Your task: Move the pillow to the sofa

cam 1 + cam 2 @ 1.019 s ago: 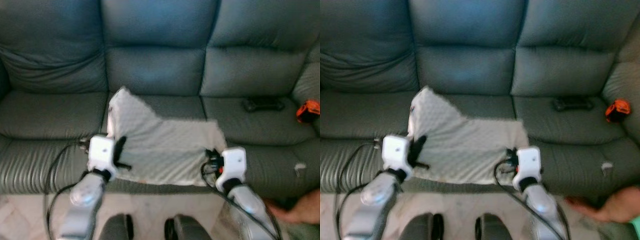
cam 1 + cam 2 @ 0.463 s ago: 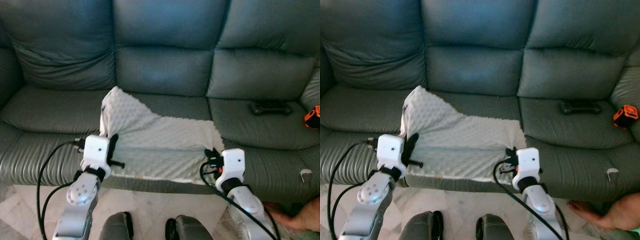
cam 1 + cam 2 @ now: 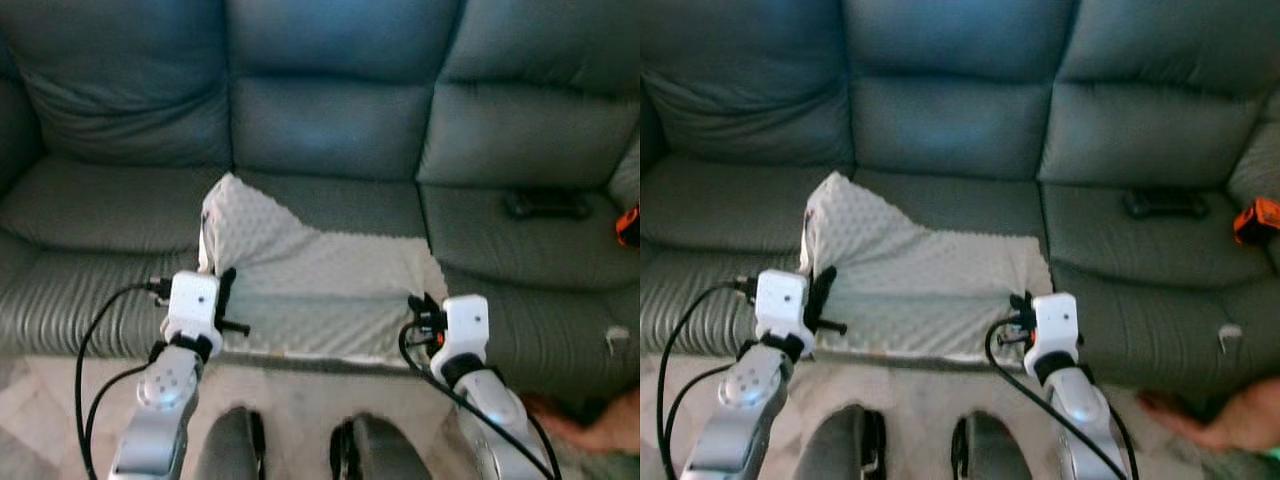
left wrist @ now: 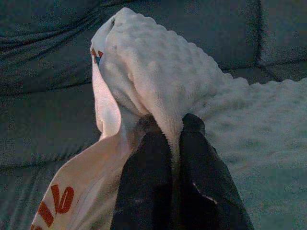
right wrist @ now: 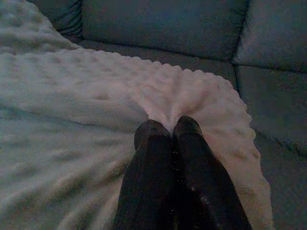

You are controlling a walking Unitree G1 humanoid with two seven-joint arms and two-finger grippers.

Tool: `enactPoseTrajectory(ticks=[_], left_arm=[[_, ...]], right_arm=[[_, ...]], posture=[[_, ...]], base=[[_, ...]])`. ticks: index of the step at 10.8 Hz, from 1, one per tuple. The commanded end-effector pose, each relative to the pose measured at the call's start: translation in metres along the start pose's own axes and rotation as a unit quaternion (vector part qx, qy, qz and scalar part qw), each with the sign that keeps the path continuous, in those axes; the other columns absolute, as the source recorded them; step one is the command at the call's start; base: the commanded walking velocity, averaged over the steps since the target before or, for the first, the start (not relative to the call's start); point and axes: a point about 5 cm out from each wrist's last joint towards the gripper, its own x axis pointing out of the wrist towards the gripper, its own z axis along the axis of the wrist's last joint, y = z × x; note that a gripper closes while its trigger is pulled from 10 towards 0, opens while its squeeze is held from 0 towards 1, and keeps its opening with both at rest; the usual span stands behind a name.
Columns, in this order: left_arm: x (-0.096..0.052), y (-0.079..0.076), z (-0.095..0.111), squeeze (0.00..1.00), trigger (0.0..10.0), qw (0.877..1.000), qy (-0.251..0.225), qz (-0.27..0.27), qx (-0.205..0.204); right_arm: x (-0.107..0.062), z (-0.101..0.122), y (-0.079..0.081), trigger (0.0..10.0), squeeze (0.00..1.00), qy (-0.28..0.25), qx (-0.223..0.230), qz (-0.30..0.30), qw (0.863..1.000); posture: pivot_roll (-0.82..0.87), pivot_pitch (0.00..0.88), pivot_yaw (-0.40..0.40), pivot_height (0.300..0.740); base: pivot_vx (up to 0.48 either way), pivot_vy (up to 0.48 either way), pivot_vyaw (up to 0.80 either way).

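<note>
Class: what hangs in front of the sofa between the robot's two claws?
The white dimpled pillow, held up in front of the sofa, spans from left claw to right claw, seen in the eye views.

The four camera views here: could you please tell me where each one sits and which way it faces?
Left eye view: head, looking down at sofa; both silver arms, feet.
Right eye view: same scene, slightly shifted.
Left wrist view: along left gripper, pinching the pillow.
Right wrist view: along right gripper, pinching its other corner.
Shared: pillow and sofa in all.
</note>
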Motion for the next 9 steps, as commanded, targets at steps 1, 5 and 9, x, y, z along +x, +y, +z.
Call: enactPoseTrajectory(ticks=[1,5,9], left_arm=[[-0.0023,0.0042,-0.0046,0.00,10.0,1.000,0.009,0.009,0.003],[0.0001,0.0008,-0.0019,0.00,10.0,1.000,0.000,-0.011,-0.004],[0.0024,-0.0014,0.0045,0.00,10.0,0.999,-0.018,-0.028,-0.009]], right_arm=[[-0.0036,-0.0005,-0.0067,10.0,0.00,-0.002,-0.002,-0.012,1.000],[-0.0004,-0.0010,-0.0044,10.0,0.00,-0.001,-0.002,-0.007,1.000],[0.0012,-0.0017,-0.0031,10.0,0.00,-0.002,0.000,-0.005,1.000]], posture=[[-0.04,0.185,-0.043,0.612],[-0.04,0.177,-0.044,0.612],[-0.03,0.170,-0.042,0.612]], base=[[0.000,0.000,0.00],[0.000,0.000,0.00],[0.000,0.000,0.00]])
